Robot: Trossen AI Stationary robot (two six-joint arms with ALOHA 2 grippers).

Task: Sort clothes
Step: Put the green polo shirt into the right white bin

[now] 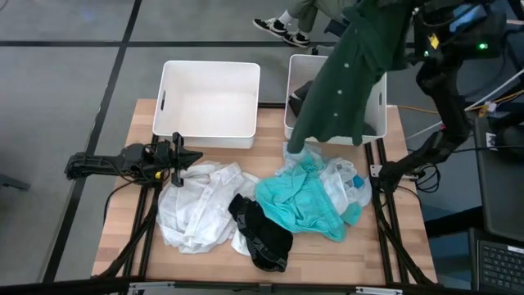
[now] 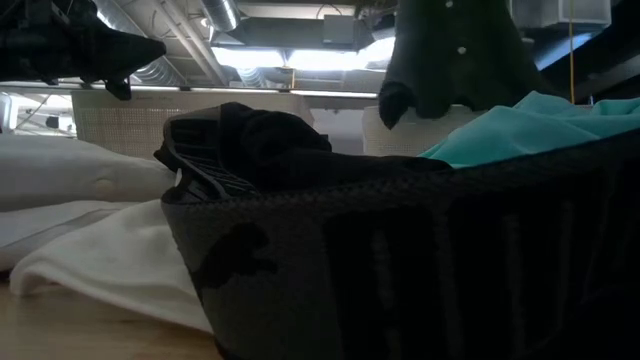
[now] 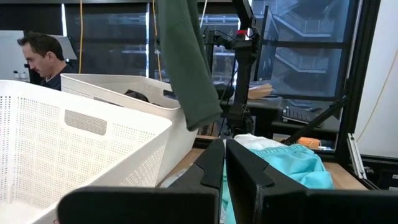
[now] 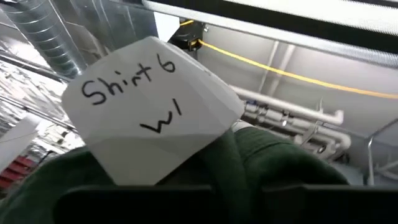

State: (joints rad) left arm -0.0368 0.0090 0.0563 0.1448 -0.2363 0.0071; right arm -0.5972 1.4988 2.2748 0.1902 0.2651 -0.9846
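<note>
My right gripper [image 1: 383, 10] is high over the far right of the table, shut on a dark green shirt [image 1: 348, 74] that hangs over the right white bin [image 1: 377, 106]. The shirt also shows in the low view [image 2: 450, 60] and the left wrist view [image 3: 186, 62]. A white paper tag [image 4: 152, 106] is on it. White garments [image 1: 201, 205], a black one [image 1: 262, 233], a teal one [image 1: 303, 201] and a pale one [image 1: 344, 180] lie heaped on the table. My left gripper [image 1: 176, 157] is shut and empty, beside the white heap. My right gripper holds the dark green shirt by its bunched upper end [image 4: 280, 168], next to the paper tag. The cloth covers the fingers, so the kind of hold does not show. The shirt hangs down slack below the gripper, its lower end [image 1: 315, 135] over the right bin's near wall.
Two white bins stand at the table's far side: the left one [image 1: 209, 123] shows a bare floor, the right one holds a dark thing [image 1: 299, 92]. A person [image 3: 43, 56] is beyond the bins. A person's shoes [image 1: 282, 29] show past the far edge.
</note>
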